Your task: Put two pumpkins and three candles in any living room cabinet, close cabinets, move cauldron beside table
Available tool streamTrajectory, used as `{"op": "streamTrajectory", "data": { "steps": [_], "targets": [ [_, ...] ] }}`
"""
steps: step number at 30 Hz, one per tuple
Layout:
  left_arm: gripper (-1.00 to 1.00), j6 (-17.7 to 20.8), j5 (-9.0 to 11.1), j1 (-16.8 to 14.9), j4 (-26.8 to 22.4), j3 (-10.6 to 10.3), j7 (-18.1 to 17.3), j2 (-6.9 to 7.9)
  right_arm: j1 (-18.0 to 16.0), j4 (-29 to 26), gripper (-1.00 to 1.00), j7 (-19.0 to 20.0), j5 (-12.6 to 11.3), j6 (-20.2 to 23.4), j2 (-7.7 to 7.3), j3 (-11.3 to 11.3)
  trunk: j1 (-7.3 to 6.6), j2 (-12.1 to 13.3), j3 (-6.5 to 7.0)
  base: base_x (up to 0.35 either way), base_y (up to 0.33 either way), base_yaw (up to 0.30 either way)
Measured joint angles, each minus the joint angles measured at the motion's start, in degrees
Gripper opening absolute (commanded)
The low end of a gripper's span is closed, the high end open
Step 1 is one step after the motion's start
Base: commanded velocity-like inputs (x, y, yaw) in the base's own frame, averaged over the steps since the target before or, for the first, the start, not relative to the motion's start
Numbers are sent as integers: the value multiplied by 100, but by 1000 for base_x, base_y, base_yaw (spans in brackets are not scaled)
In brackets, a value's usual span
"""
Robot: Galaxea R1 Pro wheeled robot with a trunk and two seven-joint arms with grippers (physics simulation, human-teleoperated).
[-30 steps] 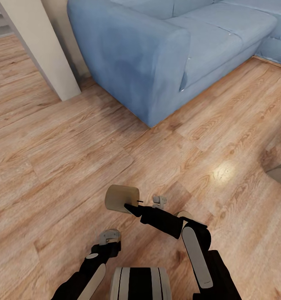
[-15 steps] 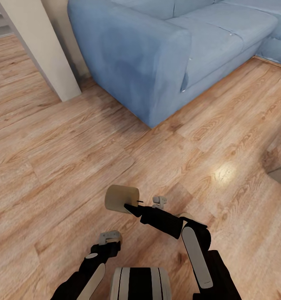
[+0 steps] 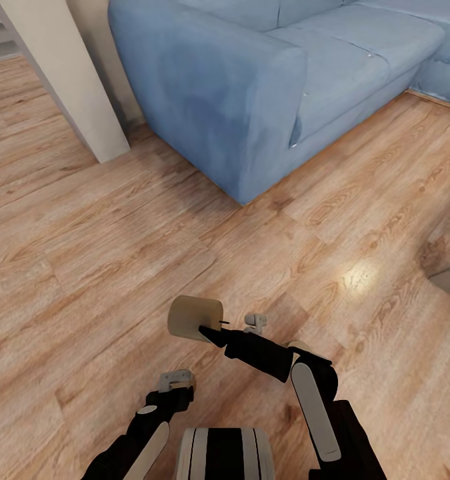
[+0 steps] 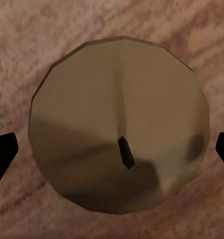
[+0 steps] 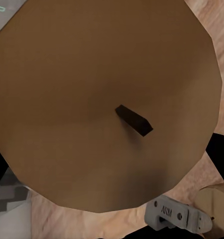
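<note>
Only the right hand grips a candle (image 3: 195,318) (wick visible).

Candle in left wrist view (image 4: 119,124): squat tan cylinder, flat round top facing the camera, short dark wick near its middle, wooden floor behind it.
Candle in right wrist view (image 5: 104,102): darker brown round top, short dark wick.
Candle in head view (image 3: 195,318): pale, tipped on its side, above the floor, in front of the blue sofa.

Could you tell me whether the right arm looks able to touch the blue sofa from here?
Probably not: its pincer, carrying a candle, hangs well short of the sofa, with open floor between. Nothing blocks the way.
</note>
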Motion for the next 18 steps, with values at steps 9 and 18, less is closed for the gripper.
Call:
{"op": "streamTrajectory", "data": {
  "steps": [9, 18],
  "targets": [
    [100, -13, 36, -1, -2, 36, -9, -2, 2, 0, -100, 0, -6, 1, 0, 1, 10, -6, -88, 0, 0, 0],
    [-100, -22, 27, 0, -1, 26, -5, -1, 2, 0, -100, 0, 0, 0, 0, 1, 10, -5, -89, 0, 0, 0]
  ]
}}
